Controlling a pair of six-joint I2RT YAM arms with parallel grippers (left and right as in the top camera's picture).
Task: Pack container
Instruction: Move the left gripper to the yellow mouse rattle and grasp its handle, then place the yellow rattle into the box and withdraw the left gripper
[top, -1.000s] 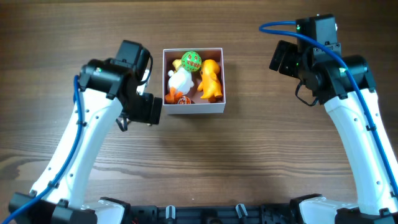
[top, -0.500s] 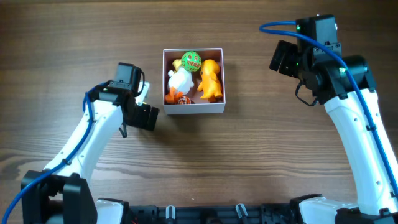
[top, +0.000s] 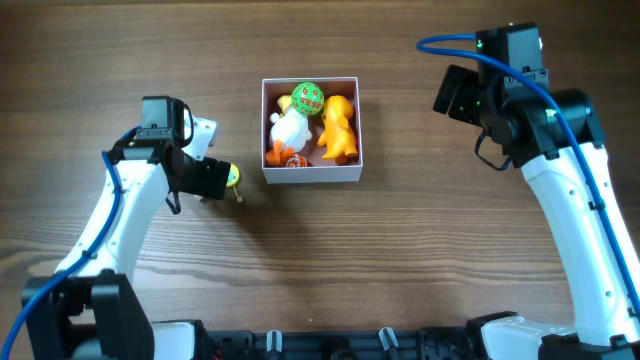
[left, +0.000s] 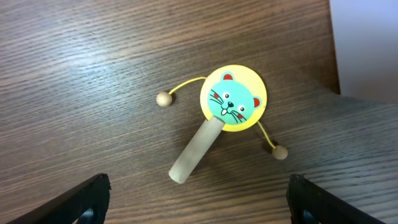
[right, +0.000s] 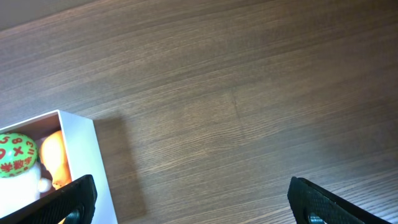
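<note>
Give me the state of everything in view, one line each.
container: upright, open-top, holding toys.
green ball: inside the container, at the back.
white toy: inside the container, left side.
orange toy: inside the container, right side.
rattle drum: lying flat on the table, outside the container, ungrasped.
left gripper: open, empty, above the rattle drum.
right gripper: open, empty, above the table.

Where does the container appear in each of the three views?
Overhead: the container sits at upper centre.
Left wrist: only its white wall, in the top right corner.
Right wrist: one corner, at lower left.
Landmark: the green ball inside it shows in overhead and right wrist; the yellow rattle links overhead and left wrist.
</note>
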